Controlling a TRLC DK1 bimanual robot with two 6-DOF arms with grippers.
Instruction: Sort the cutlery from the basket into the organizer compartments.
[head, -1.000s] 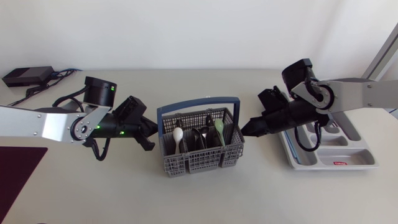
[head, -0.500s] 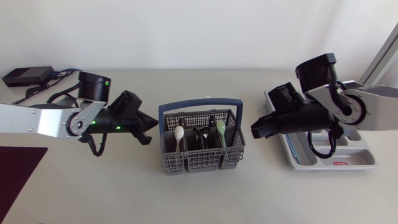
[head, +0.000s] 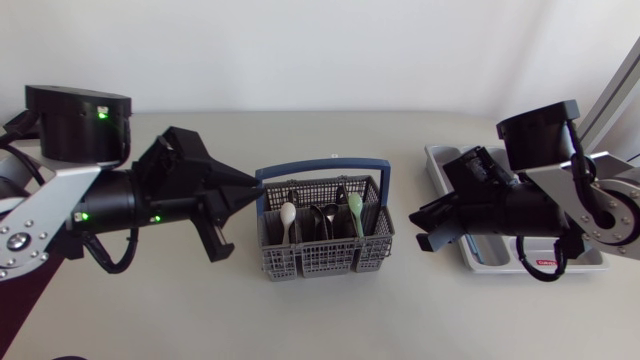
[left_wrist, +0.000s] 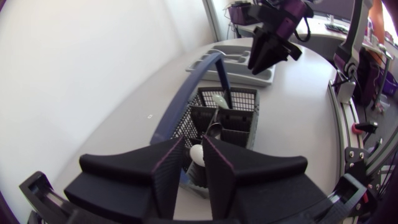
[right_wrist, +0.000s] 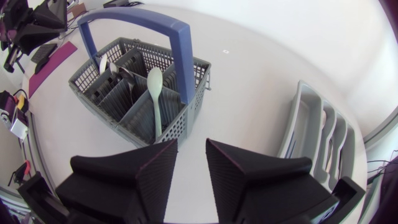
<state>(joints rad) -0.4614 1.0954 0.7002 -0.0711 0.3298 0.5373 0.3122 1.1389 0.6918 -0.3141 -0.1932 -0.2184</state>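
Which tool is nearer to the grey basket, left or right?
Left. The left tool is at the handle end of the basket; the right tool hangs apart, off its other side.

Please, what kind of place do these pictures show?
Most likely a robotics test bench, not a real kitchen: a left arm and a right arm are over a plain table that holds a cutlery basket and an organizer tray.
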